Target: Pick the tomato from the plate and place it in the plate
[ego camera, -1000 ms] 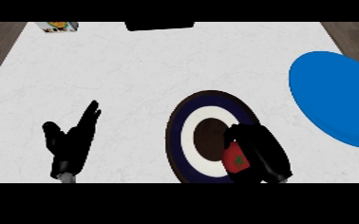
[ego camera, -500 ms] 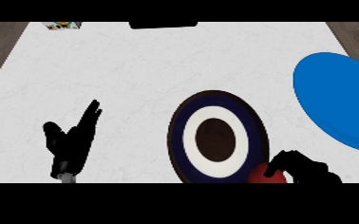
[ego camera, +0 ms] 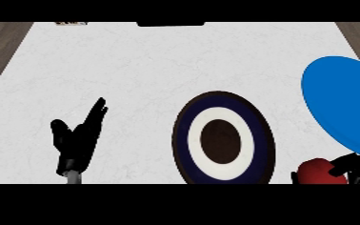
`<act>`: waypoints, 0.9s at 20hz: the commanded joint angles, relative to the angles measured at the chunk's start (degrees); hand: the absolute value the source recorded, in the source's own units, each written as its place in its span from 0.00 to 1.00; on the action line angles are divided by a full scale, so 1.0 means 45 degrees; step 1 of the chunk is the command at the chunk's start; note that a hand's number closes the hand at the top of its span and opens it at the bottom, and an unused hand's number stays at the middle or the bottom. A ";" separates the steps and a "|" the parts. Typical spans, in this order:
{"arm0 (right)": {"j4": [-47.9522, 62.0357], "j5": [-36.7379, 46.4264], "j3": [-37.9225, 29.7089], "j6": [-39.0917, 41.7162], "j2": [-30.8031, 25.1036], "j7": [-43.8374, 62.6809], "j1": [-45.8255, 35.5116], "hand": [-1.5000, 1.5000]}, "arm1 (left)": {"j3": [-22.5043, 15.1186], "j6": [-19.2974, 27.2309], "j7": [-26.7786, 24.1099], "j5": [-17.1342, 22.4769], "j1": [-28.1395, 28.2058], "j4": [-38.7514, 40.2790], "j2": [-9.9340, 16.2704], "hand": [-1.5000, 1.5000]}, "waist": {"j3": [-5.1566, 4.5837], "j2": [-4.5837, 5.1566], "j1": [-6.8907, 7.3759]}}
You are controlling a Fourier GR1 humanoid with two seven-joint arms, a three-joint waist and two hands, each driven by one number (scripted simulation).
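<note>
White marbled worktop [ego camera: 155, 62] fills our view, with a dark slab [ego camera: 170, 24] at its far edge and a small patterned item [ego camera: 70, 23] near the far left corner. Toward the near edge, right of centre, sits the ringed plate [ego camera: 226, 140], dark blue outside, white within and brown at its middle, with nothing on it. At the right edge lies the blue plate [ego camera: 337, 107], only partly in our view.

We see the tomato [ego camera: 321, 172] at the near right corner, off the ringed plate and just below the blue plate's near rim. Our right hand [ego camera: 345, 167] shows only as a few dark fingers wrapped about the tomato's right side, so we judge it to be clasping the fruit. Our left hand [ego camera: 76, 136] rests near the near left part of the worktop, fingers straight and spread, pointing toward the far edge, touching nothing.

We judge the pick to be done and the carry to be the step in hand. The next move calls for bringing the tomato toward the far edge and rightward, over the blue plate, then lowering it well inside the rim before we loosen our fingers, since a round fruit may roll.
</note>
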 commanded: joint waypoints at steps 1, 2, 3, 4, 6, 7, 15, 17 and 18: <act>0.1467 -0.2624 -0.2772 -0.0428 -0.0316 -0.1001 -0.1187 1.00 | -0.0102 -0.0532 0.0006 0.0279 0.0472 0.0280 0.0000 0.50 | -0.0055 0.0080 0.0193; 0.1619 -0.2826 -0.3085 -0.0207 -0.0575 -0.1452 -0.1066 1.00 | -0.0181 -0.0045 0.0622 -0.0023 -0.0337 0.0232 -0.0237 0.50 | -0.0064 0.0073 0.0136; 0.2560 -0.3437 -0.4146 0.0088 -0.1162 -0.1317 -0.2057 1.00 | -0.0038 -0.0345 0.0073 0.0070 0.0083 0.0283 -0.0023 0.50 | -0.0063 0.0089 0.0223; 0.3389 -0.3454 -0.4217 -0.0209 -0.0991 -0.2150 -0.1858 1.00 | -0.0077 -0.0426 -0.0036 0.0018 -0.0012 0.0686 -0.0084 0.50 | -0.0064 0.0088 0.0178; 0.5190 -0.3775 -0.5025 -0.0684 -0.1111 -0.3399 -0.2450 1.00 | 0.0155 -0.0556 -0.0047 0.0127 -0.0110 0.1150 0.0059 0.50 | -0.0052 0.0116 0.0195; 0.5535 -0.4207 -0.5891 -0.0488 -0.1774 -0.2741 -0.3679 1.00 | 0.0240 -0.0814 -0.0014 0.0340 -0.0388 0.1167 0.0124 0.50 | -0.0060 0.0134 0.0270; 1.2609 -0.4949 -0.7148 -0.0365 -0.3340 -0.5741 -0.7517 1.00 | -0.0106 -0.0529 -0.0267 -0.0032 -0.0756 0.1540 -0.0541 0.50 | -0.0056 0.0177 0.0436; 1.4286 -0.5300 -0.7684 0.0073 -0.4113 -0.6530 -0.8227 1.00 | 0.0080 -0.0473 -0.0352 -0.0079 -0.0717 0.1676 -0.0458 0.50 | -0.0055 0.0170 0.0439; 1.4972 -0.5590 -0.7959 0.0358 -0.4565 -0.6485 -0.8843 1.00 | -0.0155 -0.0510 0.0394 -0.0032 -0.0376 0.0602 -0.0349 0.50 | -0.0053 0.0139 0.0481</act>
